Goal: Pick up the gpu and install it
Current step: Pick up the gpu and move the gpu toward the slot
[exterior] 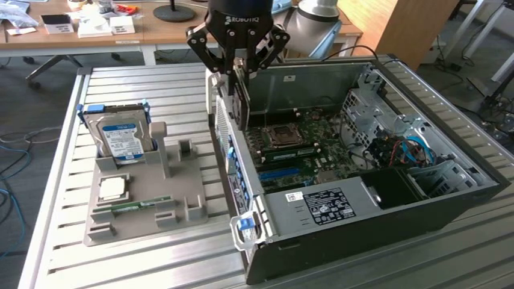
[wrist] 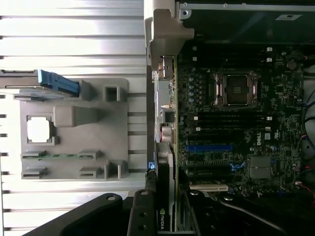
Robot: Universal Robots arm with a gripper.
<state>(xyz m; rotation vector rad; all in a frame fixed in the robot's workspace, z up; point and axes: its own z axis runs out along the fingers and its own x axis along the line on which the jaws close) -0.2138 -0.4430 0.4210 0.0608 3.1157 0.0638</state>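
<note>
- The black robot fingers are pinched on the top edge of the gpu card, a thin, flat, dark board with an NVIDIA mark.
- The gpu card hangs on edge in that grip, over the side wall of the open black computer case that faces the grey holder.
- Inside the case lies the green motherboard, its square processor socket bare.
- Beside the case, on the ribbed metal table, sits the grey plastic holder.
- The holder carries a silver hard drive with a blue-white label, a square silver processor chip and a narrow green memory stick.
</note>
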